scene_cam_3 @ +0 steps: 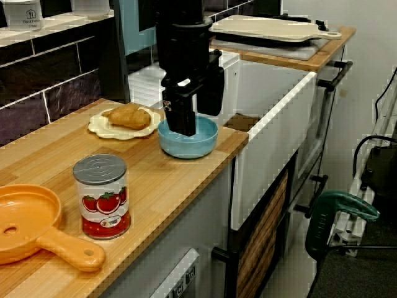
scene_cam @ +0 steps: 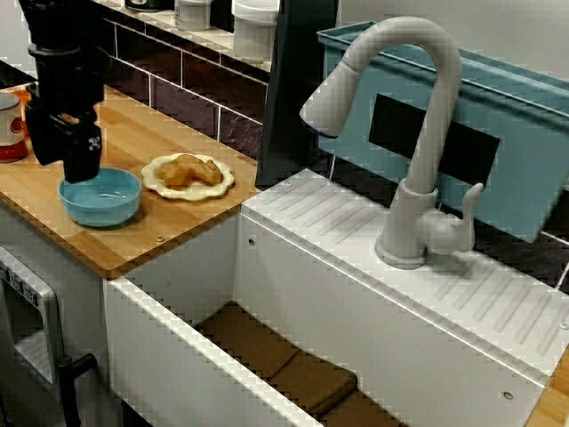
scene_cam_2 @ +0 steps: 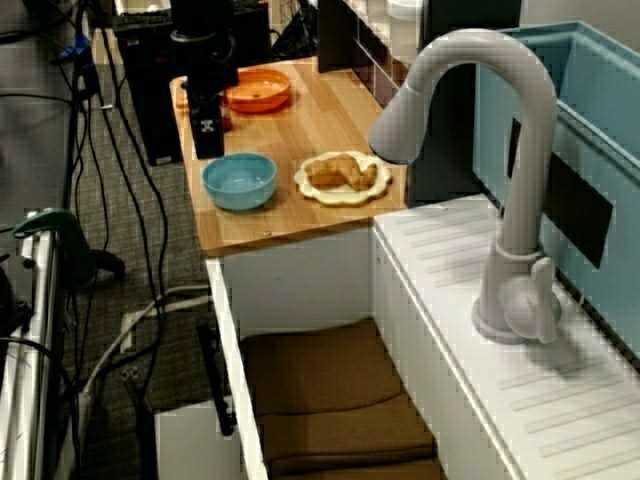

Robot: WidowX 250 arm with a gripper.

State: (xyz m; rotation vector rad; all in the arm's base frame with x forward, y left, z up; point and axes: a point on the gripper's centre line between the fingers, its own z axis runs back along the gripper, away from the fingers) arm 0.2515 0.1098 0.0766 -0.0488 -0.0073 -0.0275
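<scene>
I am holding my gripper at the blue bowl's rim; the bowl is lying slightly sinkward, near the counter's front edge; my fingers are not clamping.

**End Effector Pose and State**

In the view from the side, we see the black arm come down vertically from beyond the top edge. Its end effector points straight down, in line with the arm. The two fingers hang parallel with a gap between them. One sits nearer the camera and the other behind it.
</scene>
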